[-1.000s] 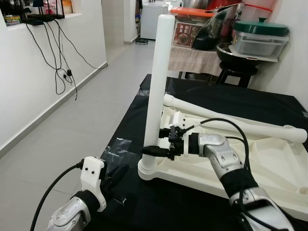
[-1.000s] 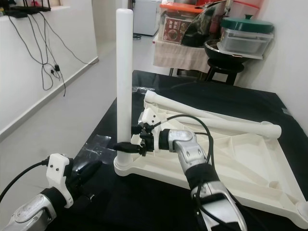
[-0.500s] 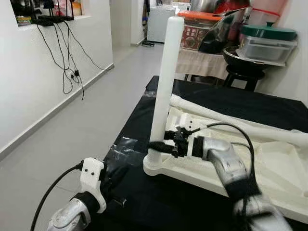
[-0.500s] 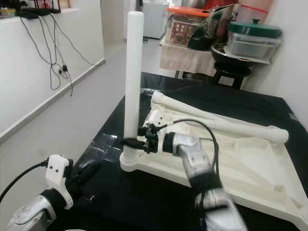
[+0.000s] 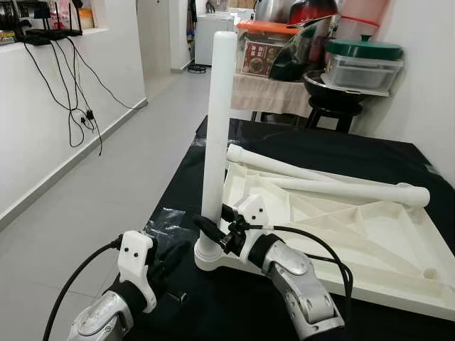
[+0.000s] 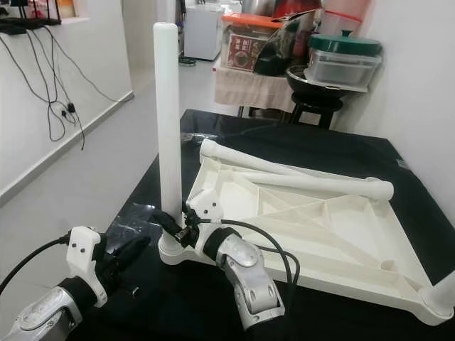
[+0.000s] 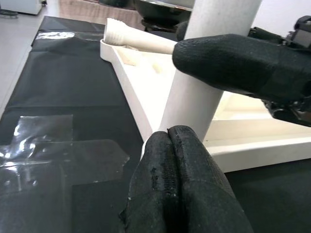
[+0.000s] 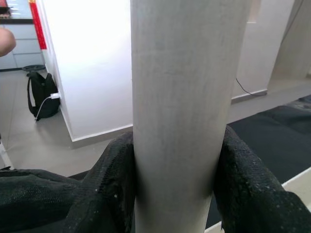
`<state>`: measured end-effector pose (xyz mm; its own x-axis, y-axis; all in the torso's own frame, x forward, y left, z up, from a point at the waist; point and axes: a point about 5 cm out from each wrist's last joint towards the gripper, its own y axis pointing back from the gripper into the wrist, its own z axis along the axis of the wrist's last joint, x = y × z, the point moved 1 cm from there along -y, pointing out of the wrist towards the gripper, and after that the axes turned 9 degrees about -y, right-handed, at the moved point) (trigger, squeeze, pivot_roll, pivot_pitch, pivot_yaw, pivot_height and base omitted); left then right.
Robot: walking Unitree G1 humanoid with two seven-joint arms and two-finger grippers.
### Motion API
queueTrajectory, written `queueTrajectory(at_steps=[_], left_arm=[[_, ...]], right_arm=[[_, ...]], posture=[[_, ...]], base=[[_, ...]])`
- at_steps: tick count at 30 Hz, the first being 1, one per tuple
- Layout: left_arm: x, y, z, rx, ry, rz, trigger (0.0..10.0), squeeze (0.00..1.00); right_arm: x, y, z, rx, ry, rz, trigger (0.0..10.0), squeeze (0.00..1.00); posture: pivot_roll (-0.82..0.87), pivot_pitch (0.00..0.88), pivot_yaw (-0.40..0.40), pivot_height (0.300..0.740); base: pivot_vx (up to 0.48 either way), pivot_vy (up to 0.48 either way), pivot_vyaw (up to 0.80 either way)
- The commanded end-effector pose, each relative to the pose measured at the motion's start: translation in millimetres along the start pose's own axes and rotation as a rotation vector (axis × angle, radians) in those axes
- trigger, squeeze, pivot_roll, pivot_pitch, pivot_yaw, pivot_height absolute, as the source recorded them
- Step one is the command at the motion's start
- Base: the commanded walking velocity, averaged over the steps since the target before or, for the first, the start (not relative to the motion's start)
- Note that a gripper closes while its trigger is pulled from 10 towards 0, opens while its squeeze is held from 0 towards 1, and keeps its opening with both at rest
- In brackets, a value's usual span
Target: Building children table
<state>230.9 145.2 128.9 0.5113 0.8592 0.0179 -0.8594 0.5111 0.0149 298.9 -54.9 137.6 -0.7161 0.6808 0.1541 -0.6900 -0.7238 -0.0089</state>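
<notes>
Right wrist view: right hand [image 8: 177,184] clamps upright leg [image 8: 180,97].

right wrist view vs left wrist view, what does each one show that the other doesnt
Right wrist view alone: a black bag with a white cable on the grey floor beside a white wall, and both fingers of the right tool hugging the upright leg. Left wrist view alone: the left tool shut with nothing in it, the white tabletop, a loose leg, and clear tape on the black sheet. Both: the upright leg.

Smooth matt white plastic leg [image 5: 215,135], glossy black sheet [image 5: 185,185], rough-textured black gripper pads [image 8: 109,184]
</notes>
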Motion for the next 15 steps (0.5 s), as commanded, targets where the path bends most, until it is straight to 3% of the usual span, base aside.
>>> queueTrajectory(at_steps=[1,2,3,4,6,7,8,10,11,13,14,15], left_arm=[[-0.5,0.5,-3,0.01,0.004,0.008,10.0,0.0],[-0.4,0.1,-3,0.009,0.006,0.009,10.0,0.0],[-0.4,0.1,-3,0.009,0.006,0.009,10.0,0.0],[-0.6,-0.3,-3,0.01,0.007,0.007,10.0,0.0],[-0.8,-0.6,-3,0.01,0.008,0.006,10.0,0.0],[-1.1,-0.8,-3,0.01,0.009,0.003,10.0,0.0],[-1.7,-1.7,-4,0.011,0.009,0.0,10.0,0.0],[-1.8,-2.0,-4,0.011,0.009,-0.001,10.0,0.0],[-2.0,-2.3,-4,0.011,0.009,-0.001,10.0,0.0],[-2.1,-2.4,-4,0.011,0.009,-0.001,10.0,0.0],[-2.4,-2.9,-4,0.01,0.008,0.0,10.0,0.0],[-2.4,-2.9,-4,0.01,0.008,0.0,10.0,0.0]], right_arm=[[-10.8,8.2,-26,0.13,-0.074,-0.092,4.9,0.0],[-13.1,9.7,-21,0.112,-0.111,-0.117,10.0,0.0],[-13.1,9.7,-21,0.112,-0.111,-0.117,10.0,0.0],[-16.0,10.3,-14,0.097,-0.125,-0.099,10.0,1.0],[-17.3,10.6,-10,0.088,-0.127,-0.081,10.0,1.0],[-18.5,9.6,-4,0.078,-0.1,-0.027,10.0,1.0],[-19.7,7.6,5,0.089,-0.028,0.117,10.0,1.0],[-20.4,7.1,7,0.095,-0.013,0.154,10.0,1.0],[-23.7,6.2,8,0.117,0.017,0.197,10.0,0.73],[-26.1,5.9,9,0.132,0.035,0.219,10.0,0.73],[-31.3,4.9,11,0.159,0.061,0.274,10.0,0.0],[-31.3,4.9,11,0.159,0.061,0.274,10.0,0.0]], posture=[[0.11,0.0,-0.103,0.74],[0.12,0.0,-0.105,0.74],[0.12,0.0,-0.105,0.74],[0.12,0.0,-0.106,0.74],[0.12,0.0,-0.106,0.74],[0.12,0.0,-0.107,0.74],[0.12,0.0,-0.11,0.74],[0.12,0.0,-0.11,0.74],[0.13,0.0,-0.112,0.74],[0.13,0.0,-0.112,0.74],[0.14,0.0,-0.119,0.74],[0.14,0.0,-0.119,0.74]], base=[[0.0,0.0,0.0],[0.0,0.0,0.0],[0.0,0.0,0.0],[0.0,0.0,0.0],[0.0,0.0,0.0],[0.0,0.0,0.0],[0.0,0.0,0.0],[0.0,0.0,0.0],[0.0,0.0,0.0],[0.0,0.0,0.0],[0.0,0.0,0.0],[0.0,0.0,0.0]])
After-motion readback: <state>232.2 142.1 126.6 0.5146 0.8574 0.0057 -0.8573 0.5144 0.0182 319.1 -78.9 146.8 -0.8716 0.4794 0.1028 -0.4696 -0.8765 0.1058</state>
